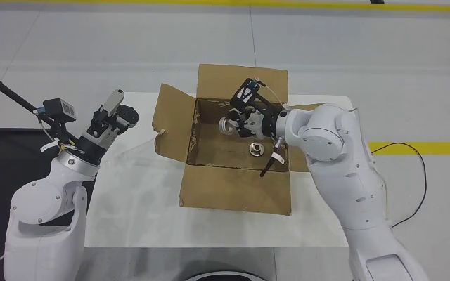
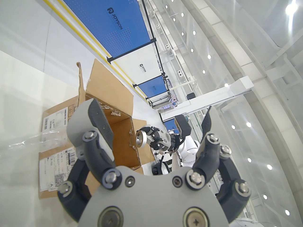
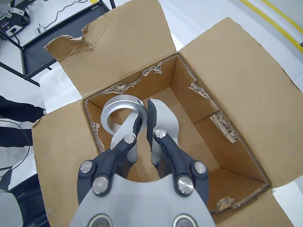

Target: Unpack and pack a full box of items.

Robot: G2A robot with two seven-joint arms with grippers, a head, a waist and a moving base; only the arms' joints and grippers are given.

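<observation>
Two metal parts mattered here. One was a ring (image 3: pixel 118 102) held up in the right gripper (image 3: pixel 143 113), above the open cardboard box (image 1: pixel 235 190) and toward its far left corner. The other was a smaller round piece (image 1: pixel 255 148) lying on the box floor, a little nearer and to the right. The right jaws pinched the ring by its rim alone, with one finger through the hole and the other outside.

From where I stood that grip looked thin. With so little of the rim between the pads, the ring could swing or slip on any quick turn of the wrist. If it fell, it would likely land on the floor of the box, or on the piece lying there.

The torn flaps and ragged inner edges stood close around the ring, so a sideways lift might catch it on the cardboard and twist it loose.

The left gripper (image 2: pixel 152 111) hung with its jaws spread wide and empty, well to the left of the box, above the table (image 1: pixel 140 211) and its clear plastic sheet (image 1: pixel 133 168). Nothing steadied the box, so a snag or a brush from the right arm could have dragged it across the table.
</observation>
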